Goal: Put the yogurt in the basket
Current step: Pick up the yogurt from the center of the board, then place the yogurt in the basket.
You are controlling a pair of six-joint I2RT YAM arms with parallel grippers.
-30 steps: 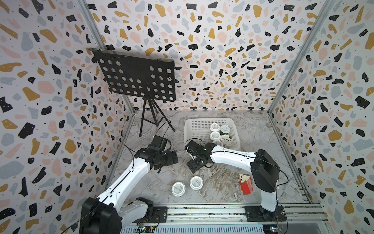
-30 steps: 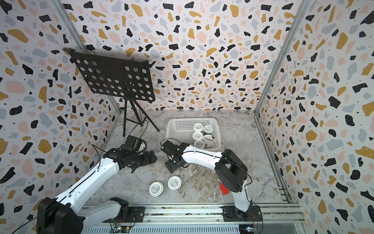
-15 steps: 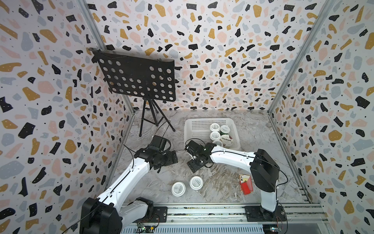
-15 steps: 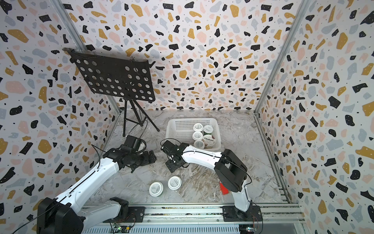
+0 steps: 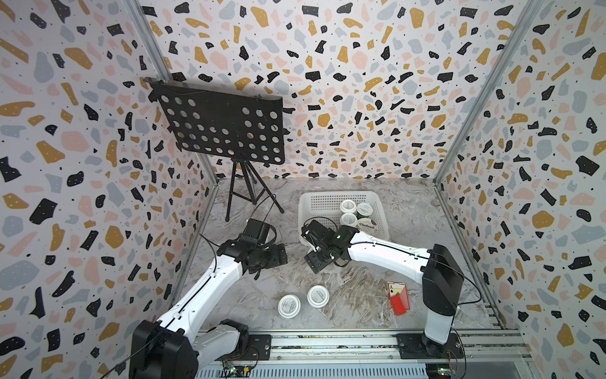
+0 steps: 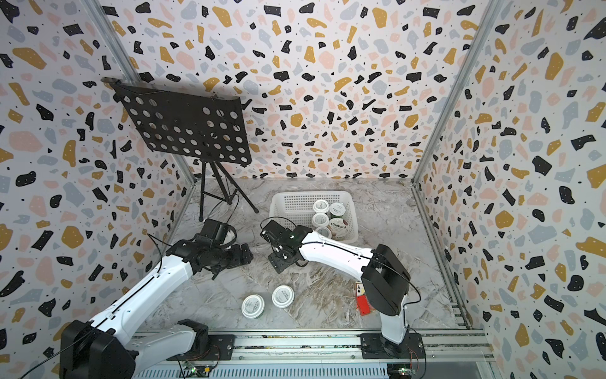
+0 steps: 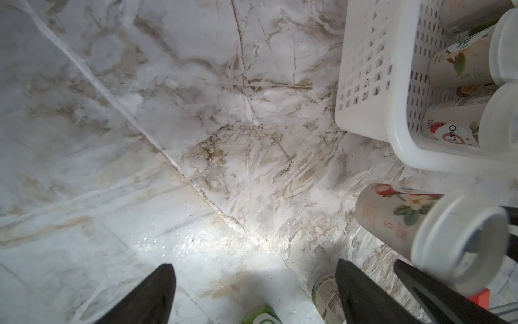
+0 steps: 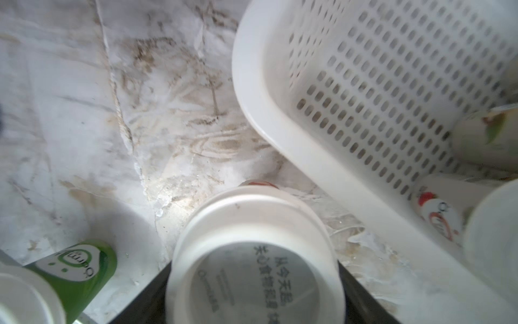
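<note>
My right gripper point(image 8: 252, 283) is shut on a white yogurt cup point(image 8: 252, 261), which it holds tilted just off the floor beside the near left corner of the white basket point(image 8: 280, 126). In both top views this gripper point(image 5: 315, 259) hides the cup. Several yogurt cups stand in the basket point(image 5: 303, 210), among them the Chobani one point(image 5: 367, 225). Two more white-lidded cups point(image 5: 289, 305) point(image 5: 318, 296) stand on the floor near the front. My left gripper point(image 7: 255, 283) hangs open over bare floor, to the left of the held cup point(image 7: 420, 224). A green-sided cup point(image 7: 262, 315) shows below it.
A red playing-card box point(image 5: 398, 297) stands at the front right beside my right arm's base. A black music stand point(image 5: 223, 128) on a tripod fills the back left. Patterned walls close in three sides, and a metal rail point(image 5: 328, 344) runs along the front.
</note>
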